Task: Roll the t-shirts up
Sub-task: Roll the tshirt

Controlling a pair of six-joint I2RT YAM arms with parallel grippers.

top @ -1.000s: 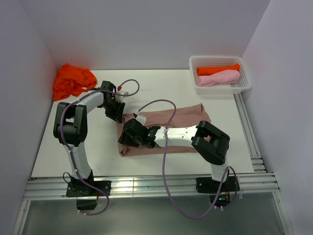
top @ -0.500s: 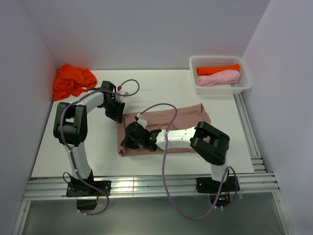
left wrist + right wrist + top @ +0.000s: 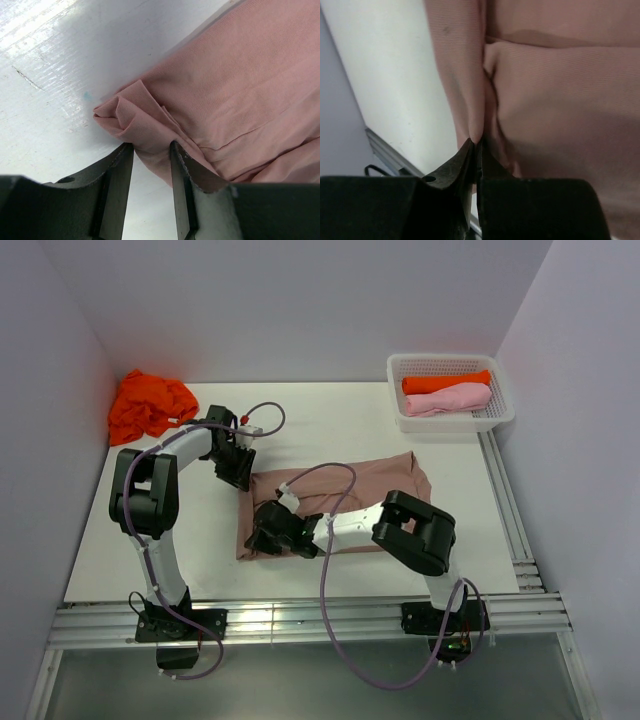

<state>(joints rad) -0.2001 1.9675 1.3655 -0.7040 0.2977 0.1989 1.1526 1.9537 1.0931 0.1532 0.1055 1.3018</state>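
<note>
A dusty pinkish-brown t-shirt (image 3: 372,483) lies folded in a long strip across the middle of the table. My left gripper (image 3: 240,478) is at its far left corner. In the left wrist view the gripper (image 3: 152,151) is shut on a bunched fold of the cloth (image 3: 240,85). My right gripper (image 3: 260,539) is at the near left corner, and the right wrist view shows it (image 3: 477,143) shut on a thin pinched ridge of the same shirt (image 3: 560,95). A crumpled orange t-shirt (image 3: 150,405) lies at the far left.
A white mesh basket (image 3: 452,423) stands at the far right, holding a rolled orange t-shirt (image 3: 445,382) and a rolled light pink one (image 3: 447,399). A metal rail (image 3: 300,620) runs along the near edge. Walls close in the left, back and right.
My right gripper has slid toward the shirt's near left corner and shut on its edge. The left arm has stayed still with its grip unchanged.
</note>
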